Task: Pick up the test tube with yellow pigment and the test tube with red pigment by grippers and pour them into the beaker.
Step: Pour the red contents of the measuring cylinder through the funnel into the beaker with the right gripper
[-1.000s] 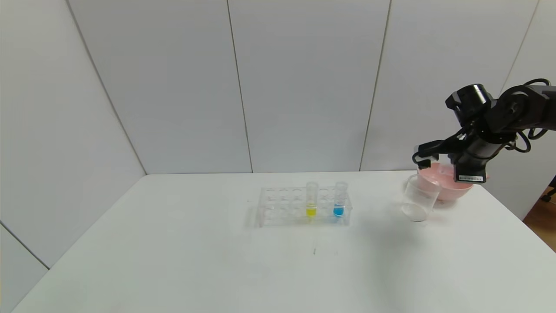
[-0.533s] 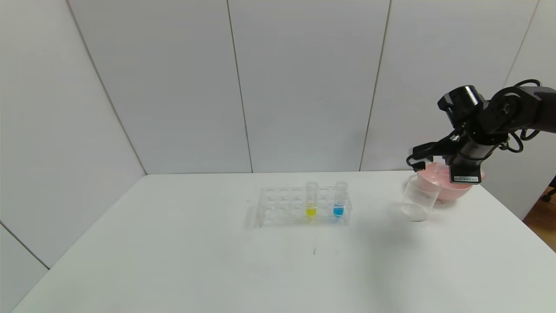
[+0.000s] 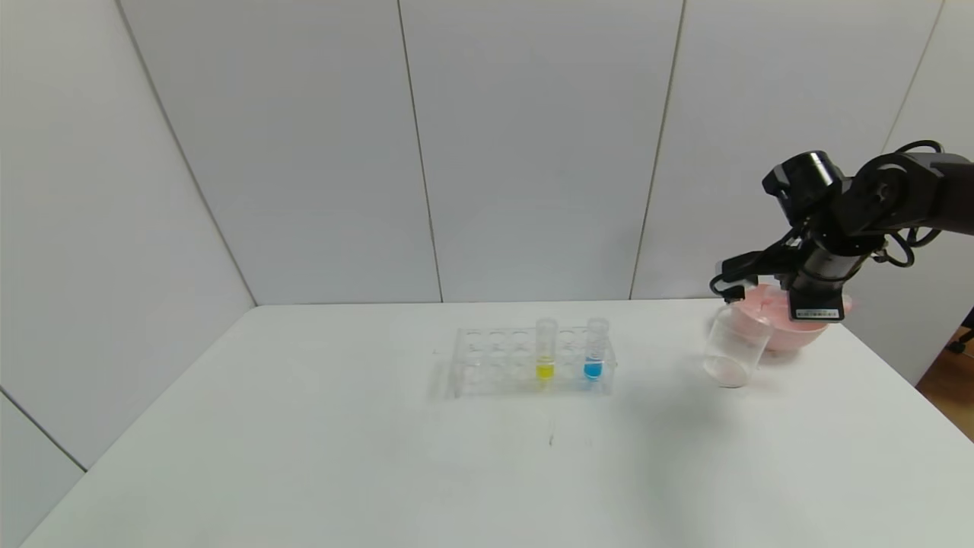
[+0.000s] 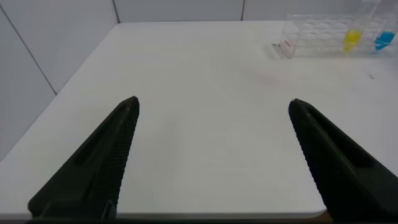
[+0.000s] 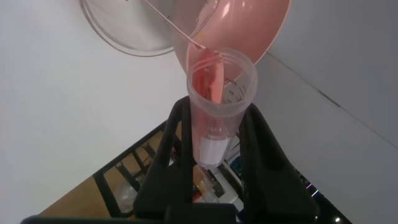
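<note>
Right jaws [image 5: 214, 143] clamp the red-pigment tube [image 5: 217, 99], tipped over the beaker [image 3: 732, 346]; left jaws [image 4: 211, 155] wide

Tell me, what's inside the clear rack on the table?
The rack holds two tubes upright: the test tube with yellow pigment and one with blue liquid. The other holes look empty.
</note>
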Motion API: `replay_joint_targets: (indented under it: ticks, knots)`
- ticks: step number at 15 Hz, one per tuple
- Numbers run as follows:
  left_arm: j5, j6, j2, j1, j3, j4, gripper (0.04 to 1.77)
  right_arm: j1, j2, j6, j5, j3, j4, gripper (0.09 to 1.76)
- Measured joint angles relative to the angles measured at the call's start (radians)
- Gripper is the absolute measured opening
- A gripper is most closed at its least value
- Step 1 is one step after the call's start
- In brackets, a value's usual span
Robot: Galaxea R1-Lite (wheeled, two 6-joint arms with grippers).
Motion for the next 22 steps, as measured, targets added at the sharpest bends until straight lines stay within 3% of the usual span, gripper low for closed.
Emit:
replay_joint_targets:
  ticks: [22]
  knots:
    - [0.000, 0.000, 0.000, 0.000, 0.000, 0.000, 1.72, 0.048, 0.009, -0.087, -0.202, 0.000, -0.037, 0.50]
